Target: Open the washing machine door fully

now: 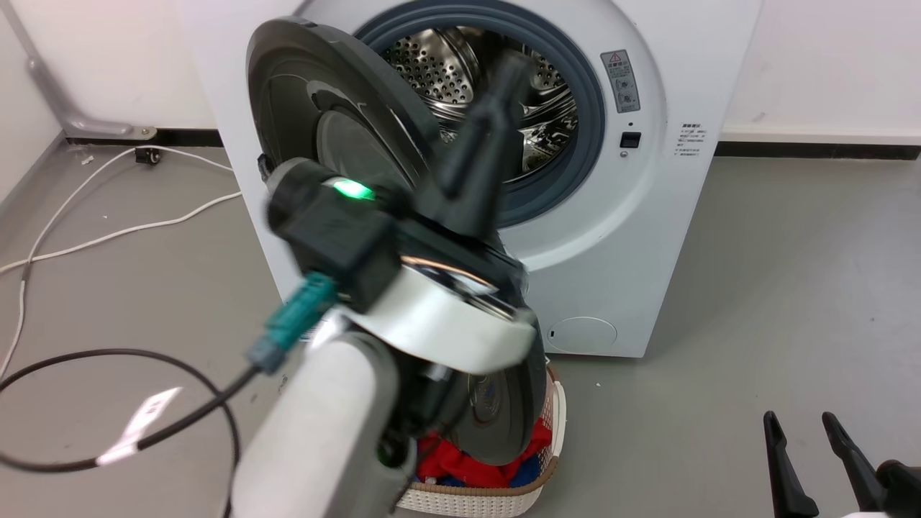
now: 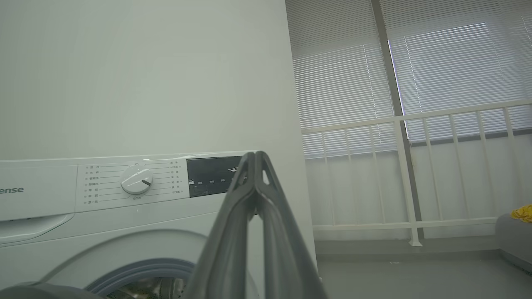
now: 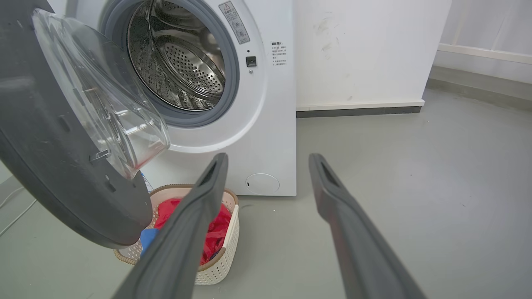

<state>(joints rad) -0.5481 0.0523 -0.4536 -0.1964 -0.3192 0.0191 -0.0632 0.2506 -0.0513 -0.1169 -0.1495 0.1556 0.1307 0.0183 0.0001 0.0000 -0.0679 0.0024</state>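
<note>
The white washing machine (image 1: pixel 647 216) (image 2: pixel 41 216) (image 3: pixel 270 124) stands against the wall with its steel drum exposed. The washing machine door (image 1: pixel 302 93) (image 3: pixel 50 158), a black disc with a clear glass bowl, is swung out to the left, roughly edge-on to the front. My left gripper (image 1: pixel 512 72) (image 2: pixel 255 157) is raised in front of the drum opening, just right of the door's free edge. Its fingers are shut with nothing between them. My right gripper (image 1: pixel 799 432) (image 3: pixel 268 160) hangs low at the right, open and empty, well away from the door.
A woven basket (image 1: pixel 496 500) (image 3: pixel 232 220) with red and blue laundry sits on the floor under the open door. White cables (image 1: pixel 108 237) lie on the floor to the left, and a black cable hangs from my left arm. A white railing (image 2: pixel 415 120) stands to the right.
</note>
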